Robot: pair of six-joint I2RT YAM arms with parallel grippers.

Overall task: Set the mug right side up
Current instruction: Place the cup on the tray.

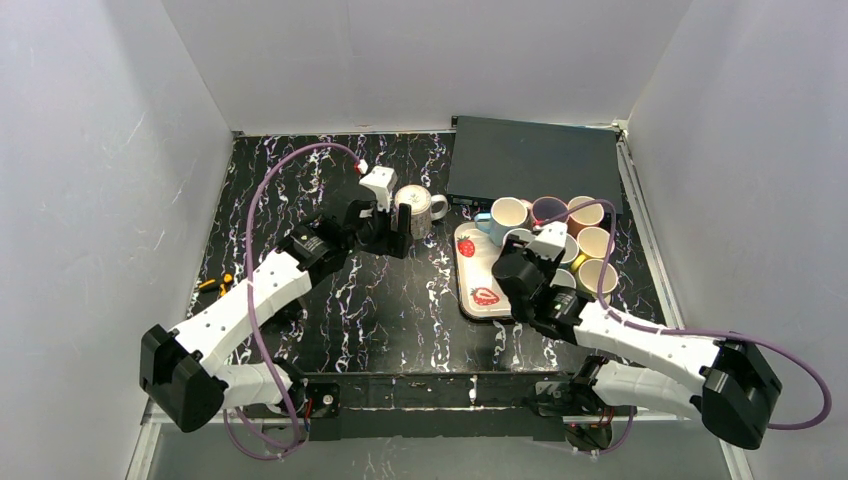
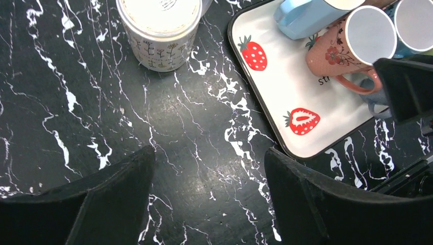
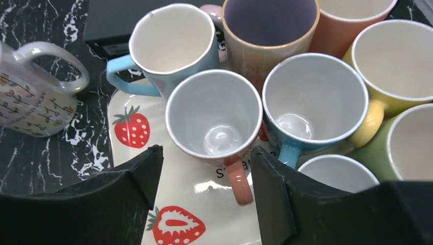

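The pink mug (image 3: 214,115) at the centre is glazed ceramic, shiny inside. Under it the white tray (image 3: 201,194) gleams, smooth. The black marbled table (image 2: 178,153) has a dull sheen. The box (image 1: 530,160) at upper right looks matt.

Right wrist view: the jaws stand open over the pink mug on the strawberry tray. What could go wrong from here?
1. The right gripper hangs open just above the pink mug, which is crowded by the blue mug on the packed tray. A careless move could clip a rim or handle and topple its neighbours.
2. The floral mug stands on the table ahead of the open left gripper. Its top looks closed, like a base, so it may need turning.
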